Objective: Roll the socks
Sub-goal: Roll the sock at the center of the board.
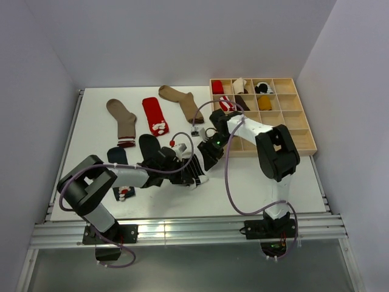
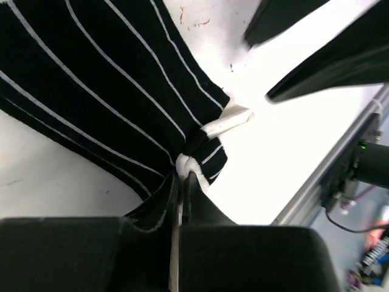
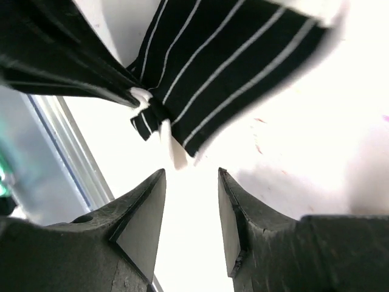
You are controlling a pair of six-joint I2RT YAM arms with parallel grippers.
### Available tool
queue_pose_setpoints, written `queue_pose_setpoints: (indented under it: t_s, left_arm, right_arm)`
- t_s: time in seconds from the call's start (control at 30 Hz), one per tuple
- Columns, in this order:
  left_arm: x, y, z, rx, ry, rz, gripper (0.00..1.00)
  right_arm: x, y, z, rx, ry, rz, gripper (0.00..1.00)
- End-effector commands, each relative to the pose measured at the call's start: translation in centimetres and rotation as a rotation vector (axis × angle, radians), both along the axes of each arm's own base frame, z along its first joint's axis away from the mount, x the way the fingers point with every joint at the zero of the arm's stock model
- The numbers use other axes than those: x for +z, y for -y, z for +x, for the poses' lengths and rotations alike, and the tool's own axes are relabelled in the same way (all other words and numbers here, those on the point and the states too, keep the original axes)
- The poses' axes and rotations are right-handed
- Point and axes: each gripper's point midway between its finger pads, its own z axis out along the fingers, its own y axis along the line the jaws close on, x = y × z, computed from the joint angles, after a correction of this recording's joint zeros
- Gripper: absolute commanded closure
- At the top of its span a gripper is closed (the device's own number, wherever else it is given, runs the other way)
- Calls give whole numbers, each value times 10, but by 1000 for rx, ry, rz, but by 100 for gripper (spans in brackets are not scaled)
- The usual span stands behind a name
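A black sock with thin white stripes and a white toe (image 1: 197,172) lies at the middle front of the table. My left gripper (image 1: 185,170) is shut on a bunched corner of it, the fabric pinched white between the fingertips (image 2: 184,173), and the rest of the sock (image 2: 109,91) spreads out beyond. My right gripper (image 1: 206,159) hovers just to the right of the sock, open with nothing between its fingers (image 3: 190,173). The striped sock (image 3: 231,61) lies just ahead of it. A plain black sock (image 1: 149,146) lies beside my left arm.
At the back of the table lie a tan sock (image 1: 123,121), a red sock (image 1: 155,115) and another tan sock (image 1: 179,97). A navy sock (image 1: 118,157) lies at the front left. A wooden divided box (image 1: 262,79) at the back right holds rolled socks.
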Motion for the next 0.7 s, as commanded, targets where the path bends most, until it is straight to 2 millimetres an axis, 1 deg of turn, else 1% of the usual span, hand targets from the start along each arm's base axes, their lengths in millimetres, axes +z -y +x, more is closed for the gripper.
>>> queue_pose_setpoints:
  t_s: [0.0,0.03,0.07,0.1,0.13,0.17,0.2,0.23,0.27,0.3,0.33,0.37,0.4,0.43,0.47,0.5,0.53,0.57,0.6,0.63,0.67]
  left_arm:
    - [-19,-14,-20,-39,-163,47,100]
    - [-17,-12,-20,-43,-181,33,100]
    - [-21,-14,-21,-45,-208,39,100]
    - [-21,-14,-20,-46,-224,37,100]
    - [-16,-13,-18,-56,-233,22,100]
    - [-19,-16,-20,-54,-261,41,100]
    - [-19,-17,-19,-51,-272,45,100]
    - [-14,-13,-18,-62,-287,29,100]
    - [-12,-12,-17,-63,-297,23,100]
    - [-14,-15,-18,-58,-325,33,100]
    - [-10,-12,-15,-57,-327,22,100]
    - [-9,-11,-16,-64,-346,16,100]
    - [-7,-9,-13,-59,-353,13,100]
    - [-9,-11,-16,-60,-374,27,100]
    - [-10,-10,-18,-69,-391,24,100]
    - [-10,-10,-18,-67,-405,31,100]
    - [-11,-9,-19,-69,-415,29,99]
    - [-12,-9,-21,-72,-429,26,99]
    - [-12,-9,-20,-69,-431,29,99]
    - [-14,-11,-22,-67,-442,39,99]
    - [-16,-11,-23,-72,-447,39,99]
  right_arm:
    - [23,-1,15,-46,95,75,53]
    - [31,3,21,-64,131,94,52]
    - [34,6,24,-70,152,104,53]
    - [31,11,20,-67,167,97,53]
    - [33,14,27,-71,218,106,53]
    - [43,17,29,-72,280,117,53]
    - [35,26,25,-56,312,92,53]
    - [45,26,30,-46,394,114,53]
    - [46,28,29,-35,430,115,53]
    - [38,34,23,-5,452,108,53]
    - [45,36,27,8,524,111,53]
    - [45,38,27,25,558,111,53]
    - [38,42,20,63,583,105,53]
    - [46,43,24,82,656,111,53]
    - [39,47,17,120,681,105,53]
    - [41,45,19,142,735,110,52]
    - [47,45,19,159,790,111,52]
    - [37,50,13,188,813,82,52]
    - [36,44,9,226,844,88,52]
    - [43,39,11,241,905,100,51]
    - [37,40,6,263,918,85,51]
